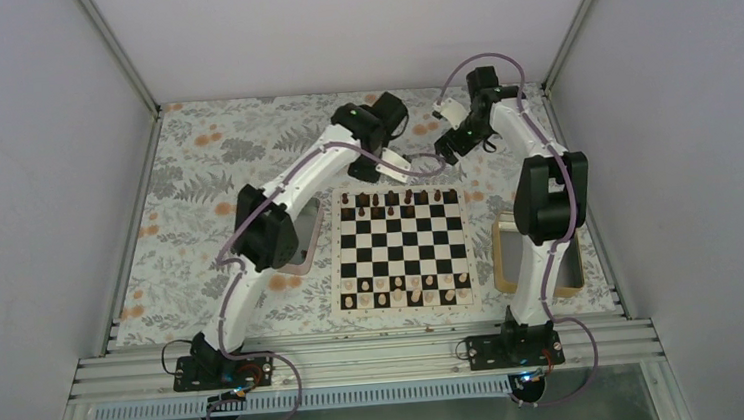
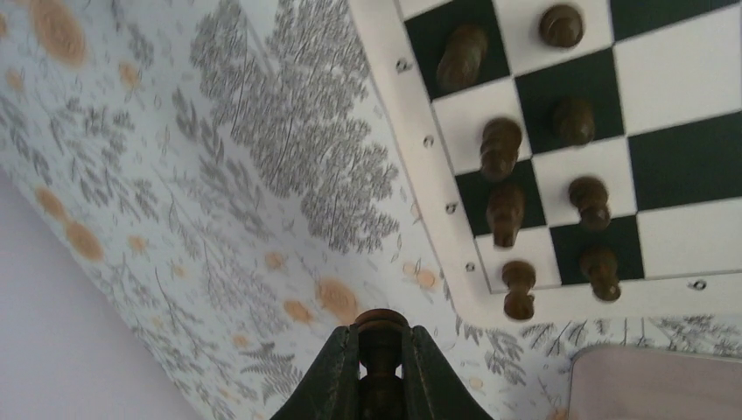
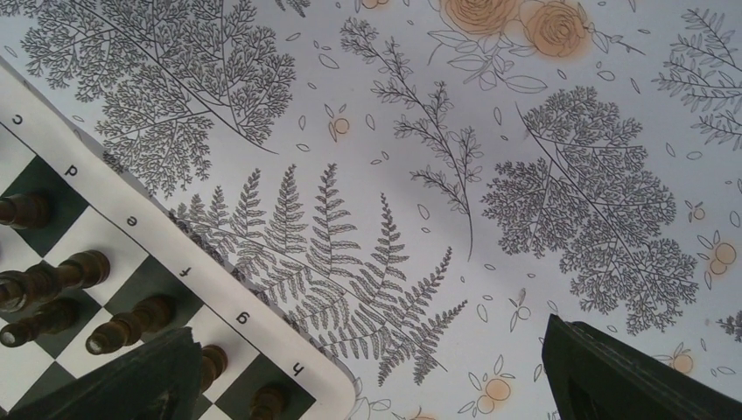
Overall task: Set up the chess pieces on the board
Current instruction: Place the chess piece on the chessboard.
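L pincer (image 2: 381,360) tight on dark piece (image 2: 381,322), poss. a pawn, near board (image 2: 411,114) corner; R pincer (image 3: 369,332) wide apart

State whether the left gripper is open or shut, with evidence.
The left gripper is shut on a chess piece: in its wrist view both fingers press against its sides.

Plain white walls (image 1: 32,146) around a floral-patterned tablecloth (image 1: 203,153)

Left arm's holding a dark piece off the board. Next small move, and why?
Probably swing the left gripper toward the board: it is shut on a dark chess piece over the tablecloth, beyond the far edge. Which far square is free, I can't tell.
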Controlling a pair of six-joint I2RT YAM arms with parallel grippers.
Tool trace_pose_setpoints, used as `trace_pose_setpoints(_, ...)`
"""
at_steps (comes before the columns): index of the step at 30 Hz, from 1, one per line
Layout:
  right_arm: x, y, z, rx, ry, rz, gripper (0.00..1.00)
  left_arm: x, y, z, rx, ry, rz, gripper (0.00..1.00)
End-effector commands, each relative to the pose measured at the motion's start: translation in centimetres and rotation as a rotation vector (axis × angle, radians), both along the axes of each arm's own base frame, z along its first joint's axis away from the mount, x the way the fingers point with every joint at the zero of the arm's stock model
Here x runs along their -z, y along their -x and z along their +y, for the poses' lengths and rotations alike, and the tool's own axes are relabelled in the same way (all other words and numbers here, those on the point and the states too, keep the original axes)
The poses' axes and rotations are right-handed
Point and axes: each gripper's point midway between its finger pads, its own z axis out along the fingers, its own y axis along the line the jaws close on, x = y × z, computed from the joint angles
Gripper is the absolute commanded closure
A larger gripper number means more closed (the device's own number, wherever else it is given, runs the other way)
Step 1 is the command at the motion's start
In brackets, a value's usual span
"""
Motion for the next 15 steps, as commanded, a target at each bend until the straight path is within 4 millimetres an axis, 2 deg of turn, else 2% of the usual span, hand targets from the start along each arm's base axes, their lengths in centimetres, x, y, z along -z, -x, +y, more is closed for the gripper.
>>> trace_pose_setpoints(1,-2.0,-0.6,-0.5,0.029,-0.03,-0.037,0.0,-0.6,1.6,-1.5,0.081,-0.057,-0.009,0.9)
trace_pose_setpoints(7,-2.5,-1.1,-1.5,0.066,-0.035,-0.049,0.0,-0.8,3.0,-5.5,0.191,-0.051,-0.056,0.9)
trace_pose_setpoints(15,-3.4,-2.2,-2.5,0.122,-0.056,-0.068,0.0,1.3,5.5,-9.3,0.313,-0.075,-0.083,0.9)
